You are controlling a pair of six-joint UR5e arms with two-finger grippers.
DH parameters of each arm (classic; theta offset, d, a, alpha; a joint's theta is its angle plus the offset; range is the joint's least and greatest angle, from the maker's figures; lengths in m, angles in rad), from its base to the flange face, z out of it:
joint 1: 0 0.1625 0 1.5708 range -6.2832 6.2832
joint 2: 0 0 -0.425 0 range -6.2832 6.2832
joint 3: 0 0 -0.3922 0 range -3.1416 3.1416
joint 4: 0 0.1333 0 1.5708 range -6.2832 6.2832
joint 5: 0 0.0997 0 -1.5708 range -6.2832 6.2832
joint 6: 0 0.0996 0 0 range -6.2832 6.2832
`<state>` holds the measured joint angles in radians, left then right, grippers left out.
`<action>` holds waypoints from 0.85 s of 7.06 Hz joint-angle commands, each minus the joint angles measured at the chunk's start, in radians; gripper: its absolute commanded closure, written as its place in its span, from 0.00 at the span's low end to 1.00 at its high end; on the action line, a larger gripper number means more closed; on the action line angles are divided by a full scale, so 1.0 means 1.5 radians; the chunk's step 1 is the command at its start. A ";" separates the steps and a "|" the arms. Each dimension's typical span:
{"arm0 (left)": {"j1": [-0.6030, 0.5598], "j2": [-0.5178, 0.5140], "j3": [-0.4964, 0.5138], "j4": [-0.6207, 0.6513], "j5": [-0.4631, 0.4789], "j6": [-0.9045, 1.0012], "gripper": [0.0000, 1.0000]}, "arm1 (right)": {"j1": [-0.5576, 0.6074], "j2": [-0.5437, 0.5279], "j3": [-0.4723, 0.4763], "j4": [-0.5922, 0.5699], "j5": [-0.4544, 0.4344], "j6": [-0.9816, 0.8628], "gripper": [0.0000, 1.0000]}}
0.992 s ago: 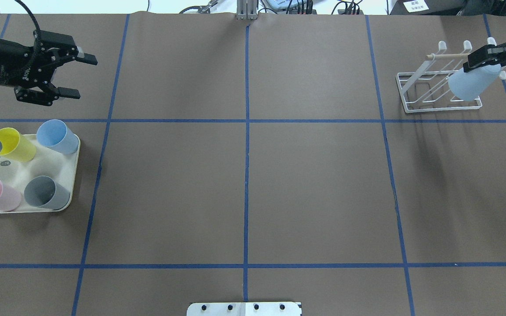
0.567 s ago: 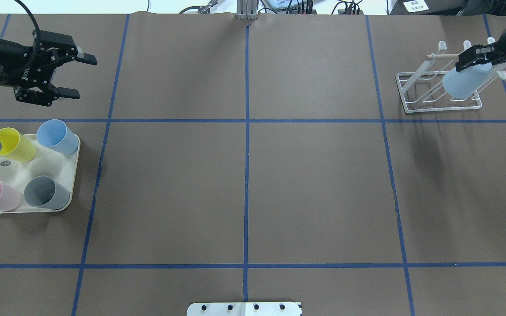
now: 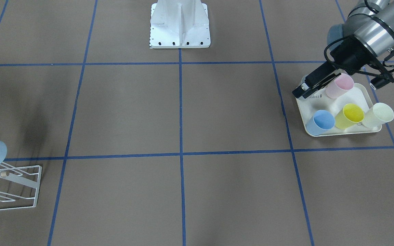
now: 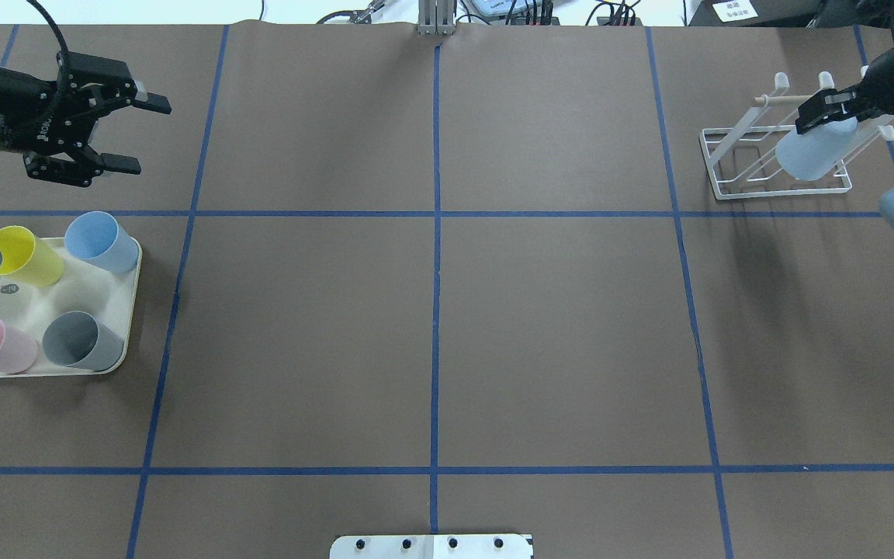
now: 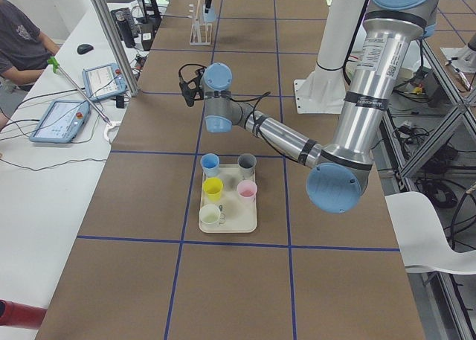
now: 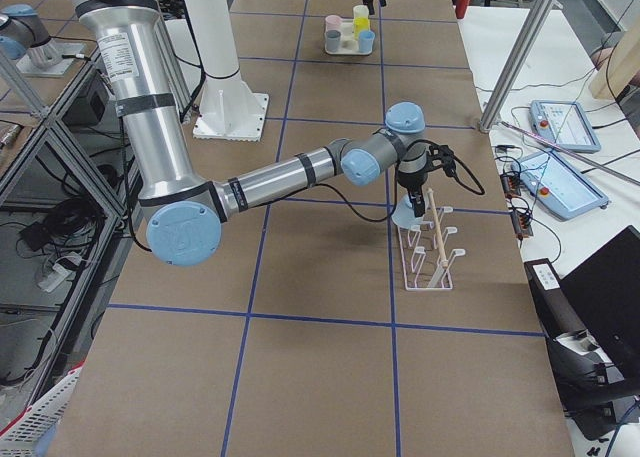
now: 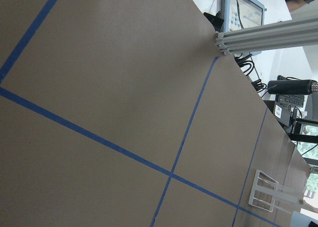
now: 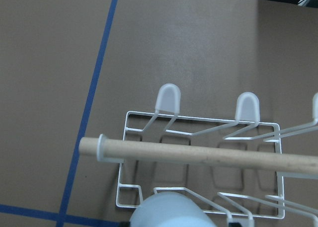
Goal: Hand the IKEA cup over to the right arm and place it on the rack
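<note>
At the overhead view's upper right, the right gripper, clamped on the pale-blue IKEA cup, has carried it leftward over the white wire rack; placement looks imminent. The left gripper hangs wide and empty, upper left, beyond the cup tray.

1. Silver-grey tubular left arm: light-blue round joint caps, black bands, white printed label.
2. Silver-grey tubular right arm: identical build.
3. Black two-finger left gripper and right gripper; black looping cable.
4. White base plate: black screw holes.
</note>
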<state>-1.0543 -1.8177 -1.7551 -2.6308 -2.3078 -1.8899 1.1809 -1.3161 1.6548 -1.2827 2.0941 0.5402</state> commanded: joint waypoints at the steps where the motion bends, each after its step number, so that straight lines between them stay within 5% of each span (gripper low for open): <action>1: -0.001 0.019 -0.002 -0.001 -0.001 0.006 0.00 | -0.012 0.007 -0.009 0.000 -0.009 0.001 0.02; 6: -0.001 0.233 -0.005 0.001 0.008 0.375 0.00 | -0.012 -0.031 0.059 -0.001 0.004 0.021 0.01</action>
<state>-1.0547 -1.5490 -1.7625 -2.6304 -2.3053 -1.4639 1.1632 -1.3329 1.7064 -1.2835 2.0920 0.5677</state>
